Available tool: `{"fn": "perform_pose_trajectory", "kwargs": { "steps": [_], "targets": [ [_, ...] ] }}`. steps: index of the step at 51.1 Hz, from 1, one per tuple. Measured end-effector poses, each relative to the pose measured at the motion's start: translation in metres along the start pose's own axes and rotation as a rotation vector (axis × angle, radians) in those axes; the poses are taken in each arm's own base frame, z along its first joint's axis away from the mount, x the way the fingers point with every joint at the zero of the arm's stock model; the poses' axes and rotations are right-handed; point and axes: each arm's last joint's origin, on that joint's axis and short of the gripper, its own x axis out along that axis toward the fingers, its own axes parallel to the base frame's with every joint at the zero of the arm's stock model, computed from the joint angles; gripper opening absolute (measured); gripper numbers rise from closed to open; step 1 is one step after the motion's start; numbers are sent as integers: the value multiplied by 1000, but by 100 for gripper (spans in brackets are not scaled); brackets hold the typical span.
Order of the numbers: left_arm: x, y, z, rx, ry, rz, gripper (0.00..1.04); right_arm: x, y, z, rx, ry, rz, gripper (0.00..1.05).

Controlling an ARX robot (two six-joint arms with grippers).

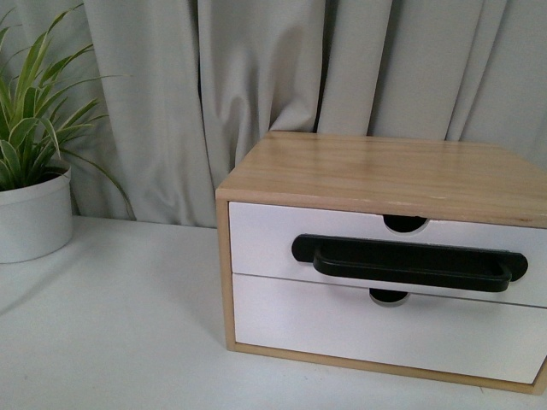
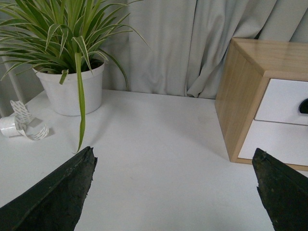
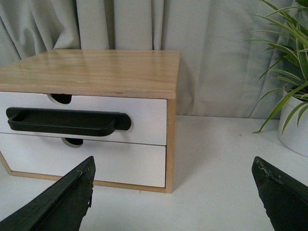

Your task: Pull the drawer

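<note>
Drawer (image 1: 265, 235) in the upper slot of a small light-wood cabinet (image 1: 385, 166), on the white counter (image 1: 111, 325), at the right of the front view. White front, flush with the cabinet's frame and with the plain white front (image 1: 385, 337) below it, so fully pushed in. Long black bar handle (image 1: 410, 260) across that front, lying level. Semicircular notch (image 1: 405, 224) in the top edge, just above the handle. Pale grey curtain (image 1: 171, 85) behind. Potted plant (image 1: 34, 213) in a white pot at the far left, well apart from the cabinet.

Left fingers (image 2: 57, 192) spread wide and gripping nothing, above bare counter between plant and cabinet, touching neither. Beside the pot in that view, a curled strip of white tape (image 2: 24, 126) on the counter.

Right fingers (image 3: 57, 202) likewise parted wide and empty, out in front of the cabinet and apart from it, clear of both handle and drawer. Beyond the cabinet's far side in the right wrist view, a second potted plant (image 3: 293, 130) on the counter, also in a white pot.
</note>
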Motion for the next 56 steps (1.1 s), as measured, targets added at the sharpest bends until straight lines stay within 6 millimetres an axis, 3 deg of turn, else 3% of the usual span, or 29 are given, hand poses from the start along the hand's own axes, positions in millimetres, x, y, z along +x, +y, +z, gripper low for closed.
{"fn": "perform_pose_trajectory", "kwargs": {
  "steps": [56],
  "targets": [
    [0,0,0,0,0,0,98,0,0,0,0,0,0,96]
  ]
}}
